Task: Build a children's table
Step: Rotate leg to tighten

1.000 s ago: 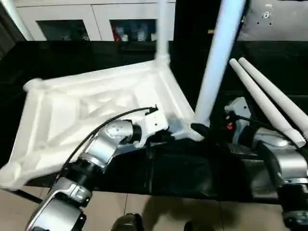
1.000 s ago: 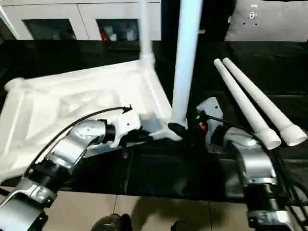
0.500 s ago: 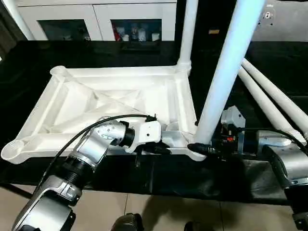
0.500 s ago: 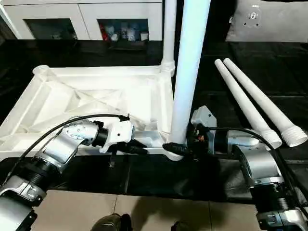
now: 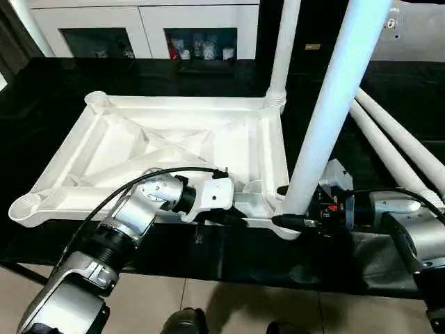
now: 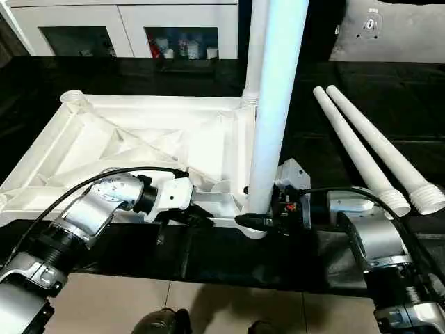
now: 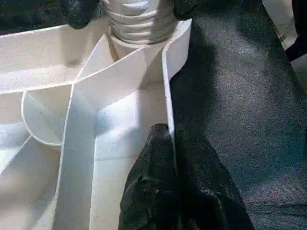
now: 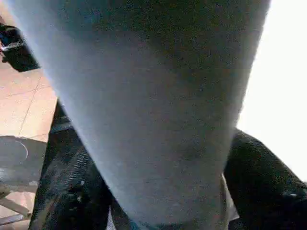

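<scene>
The children's table top [image 5: 160, 139] lies upside down on the black worktable, ribs facing up. One white leg [image 5: 327, 118] stands in its near right corner socket and another leg [image 5: 284, 49] in the far right socket. My left gripper [image 5: 233, 217] is shut on the top's near rim, and in the left wrist view the rim wall sits between its fingers [image 7: 153, 182]. My right gripper [image 5: 288, 221] is closed around the base of the near leg, one black finger [image 8: 259, 182] on each side of the tube. Two loose legs [image 6: 361, 149] lie side by side at the right.
The worktable's front edge [image 5: 229, 275] runs just below both grippers, with tiled floor beyond. White cabinets [image 5: 139, 28] with glass doors stand behind the table. The loose legs lie close to my right forearm [image 5: 410, 223].
The table top has swung from a skewed pose to square with the worktable's edge, and the view has shifted too. My right fingers have closed in on the near leg's base. The left grip is unchanged.
</scene>
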`<state>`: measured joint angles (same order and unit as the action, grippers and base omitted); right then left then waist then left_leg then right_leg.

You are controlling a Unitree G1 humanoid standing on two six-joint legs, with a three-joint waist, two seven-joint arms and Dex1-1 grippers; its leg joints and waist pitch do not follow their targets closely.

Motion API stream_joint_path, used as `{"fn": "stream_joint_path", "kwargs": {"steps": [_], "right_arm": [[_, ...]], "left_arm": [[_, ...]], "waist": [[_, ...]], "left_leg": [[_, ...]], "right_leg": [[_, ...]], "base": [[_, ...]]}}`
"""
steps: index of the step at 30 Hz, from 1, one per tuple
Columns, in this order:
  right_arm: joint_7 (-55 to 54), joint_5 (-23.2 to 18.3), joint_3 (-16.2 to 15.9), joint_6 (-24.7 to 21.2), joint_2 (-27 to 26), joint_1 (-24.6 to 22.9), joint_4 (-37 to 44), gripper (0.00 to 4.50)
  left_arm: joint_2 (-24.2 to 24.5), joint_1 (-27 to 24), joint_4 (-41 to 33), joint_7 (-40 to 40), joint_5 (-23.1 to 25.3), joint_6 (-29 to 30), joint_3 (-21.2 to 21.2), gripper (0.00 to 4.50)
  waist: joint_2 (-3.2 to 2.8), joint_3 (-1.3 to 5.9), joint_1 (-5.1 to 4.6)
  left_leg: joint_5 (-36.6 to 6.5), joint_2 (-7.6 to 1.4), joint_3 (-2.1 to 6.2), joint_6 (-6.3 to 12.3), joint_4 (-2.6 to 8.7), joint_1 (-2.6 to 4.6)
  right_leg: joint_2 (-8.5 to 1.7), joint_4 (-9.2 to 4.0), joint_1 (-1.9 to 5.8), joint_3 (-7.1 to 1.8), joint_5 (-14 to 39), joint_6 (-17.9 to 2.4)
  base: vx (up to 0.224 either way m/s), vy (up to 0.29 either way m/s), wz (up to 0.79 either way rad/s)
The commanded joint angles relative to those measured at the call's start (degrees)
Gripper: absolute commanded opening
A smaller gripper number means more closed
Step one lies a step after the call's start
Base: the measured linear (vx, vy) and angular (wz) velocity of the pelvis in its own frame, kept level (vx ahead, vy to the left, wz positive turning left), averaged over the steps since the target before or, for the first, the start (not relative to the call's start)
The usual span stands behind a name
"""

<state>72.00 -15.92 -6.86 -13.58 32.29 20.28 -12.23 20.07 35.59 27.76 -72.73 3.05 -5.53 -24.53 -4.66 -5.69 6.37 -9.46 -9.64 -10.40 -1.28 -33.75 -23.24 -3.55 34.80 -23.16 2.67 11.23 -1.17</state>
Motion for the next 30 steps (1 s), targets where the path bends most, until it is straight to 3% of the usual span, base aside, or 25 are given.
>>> {"fn": "stream_joint_path", "kwargs": {"steps": [1,5,10,11,15,16,19,22,24,27,30], "right_arm": [[-1.0,0.2,0.5,-0.5,0.0,-0.5,0.6,2.99],[-1.8,-0.1,0.3,-0.9,-0.7,-1.3,1.4,2.67],[-7.5,-0.8,1.3,-4.5,-3.4,-1.5,2.4,2.63],[-10.2,0.1,1.1,-6.0,-4.4,-1.2,2.5,2.62],[-17.0,2.3,1.1,-7.9,-7.5,-0.2,1.5,2.62],[-24.3,3.0,2.3,-10.1,-11.7,1.5,-0.4,2.62],[-31.9,4.6,3.4,-11.5,-15.8,3.6,-3.4,2.62],[-42.6,6.1,5.3,-13.2,-21.1,6.9,-8.2,2.62],[-45.5,6.8,5.5,-13.4,-22.5,8.0,-9.5,2.62],[-50.6,8.4,6.1,-14.6,-25.0,9.6,-10.6,2.62],[-52.7,9.3,7.0,-14.5,-25.8,10.2,-10.9,2.62]], "left_arm": [[0.3,-0.3,0.2,-2.5,0.9,-1.5,-2.3,0.00],[0.3,-0.8,-0.1,-1.8,0.6,-0.8,-1.8,0.00],[-0.5,-1.9,-2.0,0.3,-0.5,2.5,-0.5,0.00],[-1.1,-2.1,-2.7,1.3,-0.8,4.0,0.0,0.00],[-2.9,-2.4,-4.1,4.5,-1.1,7.1,0.9,0.00],[-5.7,-2.1,-5.1,10.2,-0.4,11.7,2.0,0.00],[-9.6,-1.3,-5.6,16.7,0.0,16.1,3.6,0.00],[-15.8,0.0,-6.0,25.1,0.7,21.4,5.0,0.00],[-18.4,0.6,-5.6,28.2,1.3,22.6,5.1,0.00],[-22.2,1.4,-4.9,33.2,2.8,23.9,4.9,0.00],[-22.6,1.8,-4.3,34.7,4.2,24.1,4.6,0.00]], "waist": [[1.32,3.93,-0.22],[1.31,3.98,-0.17],[1.35,3.80,-0.30],[1.11,3.65,-0.48],[1.20,3.26,-1.56],[1.14,3.16,-1.93],[1.14,3.10,-2.88],[1.26,3.25,-3.77],[1.23,3.47,-3.95],[0.94,3.88,-3.64],[0.72,4.36,-3.37]], "left_leg": [[-9.9,-3.93,1.44,6.39,3.70,1.50],[-9.9,-3.95,1.46,5.93,3.71,1.52],[-10.7,-3.93,1.48,5.56,3.93,1.55],[-11.8,-3.88,1.51,4.87,4.06,1.60],[-15.9,-3.71,1.77,2.06,4.54,1.80],[-16.8,-3.65,1.90,1.36,4.70,1.85],[-18.6,-3.46,2.09,-0.17,4.76,2.05],[-17.8,-3.23,2.08,-0.34,4.63,1.95],[-16.1,-3.13,1.80,0.91,4.44,1.78],[-12.6,-2.97,1.61,2.69,4.10,1.50],[-10.2,-3.08,1.62,3.64,3.88,1.43]], "right_leg": [[-5.21,-4.37,2.43,-2.46,11.2,-13.2],[-5.27,-4.39,2.50,-2.56,11.6,-12.9],[-5.21,-4.48,2.34,-2.48,12.9,-13.0],[-5.24,-4.64,2.27,-2.52,15.0,-12.8],[-5.41,-5.34,2.08,-2.67,22.5,-11.0],[-5.29,-5.38,2.00,-2.62,23.8,-10.5],[-5.41,-5.75,1.78,-2.65,26.7,-9.5],[-5.25,-5.79,1.76,-2.61,24.7,-9.9],[-5.06,-5.74,1.89,-2.75,20.9,-10.1],[-4.99,-5.38,2.28,-2.69,16.0,-10.8],[-4.89,-4.95,2.53,-2.55,11.2,-11.5]], "base": [[0.000,0.000,0.00],[0.000,0.000,0.00],[0.000,0.000,0.00],[0.000,0.000,0.00],[0.000,0.000,0.00],[0.000,0.000,0.00],[0.000,0.000,0.00],[0.000,0.000,0.00],[0.000,0.000,0.00],[0.000,0.000,0.00],[0.000,0.000,0.00]]}}
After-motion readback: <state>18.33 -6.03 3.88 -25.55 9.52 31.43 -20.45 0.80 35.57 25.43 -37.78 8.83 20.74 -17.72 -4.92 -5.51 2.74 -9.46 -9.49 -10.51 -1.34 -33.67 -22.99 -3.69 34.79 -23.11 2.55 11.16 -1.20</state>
